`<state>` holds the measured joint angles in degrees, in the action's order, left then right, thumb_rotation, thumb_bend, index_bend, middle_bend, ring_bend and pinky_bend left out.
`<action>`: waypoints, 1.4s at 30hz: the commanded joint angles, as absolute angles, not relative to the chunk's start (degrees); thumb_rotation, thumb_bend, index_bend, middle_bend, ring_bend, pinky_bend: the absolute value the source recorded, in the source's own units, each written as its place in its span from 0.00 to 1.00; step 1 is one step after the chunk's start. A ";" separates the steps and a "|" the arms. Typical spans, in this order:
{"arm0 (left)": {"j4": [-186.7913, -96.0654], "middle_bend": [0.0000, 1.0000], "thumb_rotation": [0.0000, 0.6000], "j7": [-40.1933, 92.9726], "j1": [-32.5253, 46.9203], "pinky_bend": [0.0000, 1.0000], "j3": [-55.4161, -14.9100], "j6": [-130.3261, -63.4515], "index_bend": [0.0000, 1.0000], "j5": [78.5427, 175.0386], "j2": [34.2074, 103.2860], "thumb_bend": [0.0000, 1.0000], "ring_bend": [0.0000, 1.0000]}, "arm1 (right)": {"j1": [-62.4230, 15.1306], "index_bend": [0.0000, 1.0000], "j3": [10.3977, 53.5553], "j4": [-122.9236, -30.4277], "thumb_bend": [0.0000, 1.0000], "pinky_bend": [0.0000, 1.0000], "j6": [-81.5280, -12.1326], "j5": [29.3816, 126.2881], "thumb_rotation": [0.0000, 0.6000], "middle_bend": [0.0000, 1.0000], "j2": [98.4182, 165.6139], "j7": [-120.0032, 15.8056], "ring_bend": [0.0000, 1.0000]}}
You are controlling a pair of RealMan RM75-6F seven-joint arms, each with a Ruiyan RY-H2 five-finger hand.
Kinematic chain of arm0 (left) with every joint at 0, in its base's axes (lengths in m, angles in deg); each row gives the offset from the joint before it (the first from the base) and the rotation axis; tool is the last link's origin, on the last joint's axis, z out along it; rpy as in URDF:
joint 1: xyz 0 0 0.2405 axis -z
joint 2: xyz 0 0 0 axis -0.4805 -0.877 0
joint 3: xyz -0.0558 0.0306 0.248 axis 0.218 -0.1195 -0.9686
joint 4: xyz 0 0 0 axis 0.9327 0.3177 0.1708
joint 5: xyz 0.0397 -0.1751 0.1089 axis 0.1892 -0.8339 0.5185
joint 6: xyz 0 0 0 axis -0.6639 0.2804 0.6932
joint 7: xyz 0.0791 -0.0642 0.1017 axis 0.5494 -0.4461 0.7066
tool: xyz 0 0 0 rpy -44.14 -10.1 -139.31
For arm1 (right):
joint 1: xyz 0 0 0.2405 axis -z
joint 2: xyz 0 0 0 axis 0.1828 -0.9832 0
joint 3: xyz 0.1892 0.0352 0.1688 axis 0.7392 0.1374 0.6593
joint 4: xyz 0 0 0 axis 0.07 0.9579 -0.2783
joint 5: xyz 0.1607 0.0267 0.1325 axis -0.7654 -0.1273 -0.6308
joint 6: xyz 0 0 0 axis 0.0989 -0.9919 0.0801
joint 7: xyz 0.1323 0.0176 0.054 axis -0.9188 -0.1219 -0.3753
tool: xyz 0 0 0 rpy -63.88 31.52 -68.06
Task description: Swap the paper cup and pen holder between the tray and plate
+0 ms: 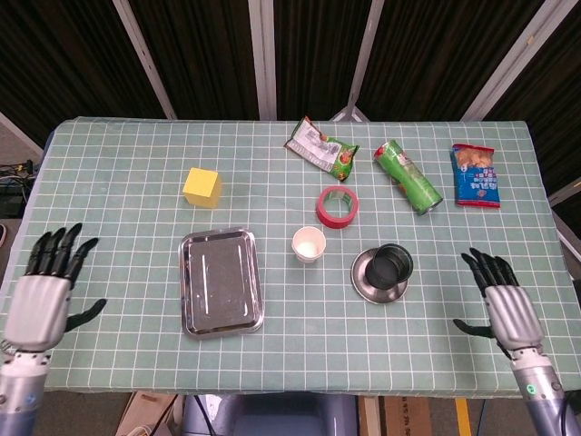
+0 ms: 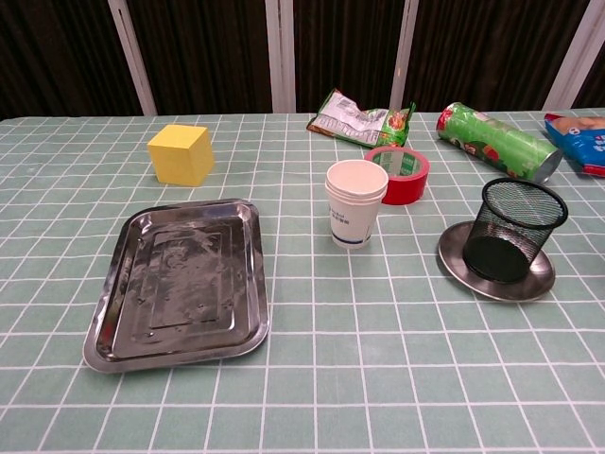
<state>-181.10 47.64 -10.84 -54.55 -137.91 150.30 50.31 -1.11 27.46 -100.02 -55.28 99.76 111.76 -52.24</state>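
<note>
The paper cup (image 1: pixel 309 244) stands upright on the green checked tablecloth (image 1: pixel 136 173), between the steel tray (image 1: pixel 221 282) and the round metal plate (image 1: pixel 368 278), touching neither. The tray holds nothing. The black mesh pen holder (image 1: pixel 393 263) sits upright on the plate. Just behind the cup lies a roll of red tape (image 1: pixel 336 206), and further back a green snack bag (image 1: pixel 320 146), a green tube can (image 1: pixel 408 176) lying on its side and a blue snack packet (image 1: pixel 476 175). A yellow cube (image 1: pixel 201 187) sits well off toward the left, behind the tray. The left hand (image 1: pixel 44 295) hangs at the near left edge of the table, fingers spread and holding nothing. The right hand (image 1: pixel 507 308) hovers at the near right edge, fingers likewise apart and empty. Neither hand appears in the chest view.
</note>
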 commanded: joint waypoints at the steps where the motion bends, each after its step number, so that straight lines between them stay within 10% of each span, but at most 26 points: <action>1: -174.81 0.00 1.00 41.06 -16.36 0.02 -55.83 -141.61 0.15 151.01 49.26 0.05 0.00 | -6.70 0.02 30.45 -104.36 0.07 0.00 -48.72 97.43 1.00 0.02 110.29 -49.58 0.00; 21: -168.55 0.00 1.00 38.75 -20.26 0.01 -50.30 -135.09 0.15 151.06 53.75 0.07 0.00 | -24.81 0.01 33.53 -102.12 0.07 0.00 -27.99 71.10 1.00 0.02 114.65 -33.08 0.06; 42: -168.32 0.00 1.00 37.72 -23.29 0.01 -45.36 -133.51 0.15 151.34 54.61 0.07 0.00 | -29.04 0.21 31.07 -97.81 0.18 0.05 -31.69 67.70 1.00 0.32 119.38 -29.71 0.41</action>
<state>-168.27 37.81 -23.20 -45.45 -133.50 151.36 54.61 -29.08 31.10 -97.92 -31.26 67.40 119.14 -29.65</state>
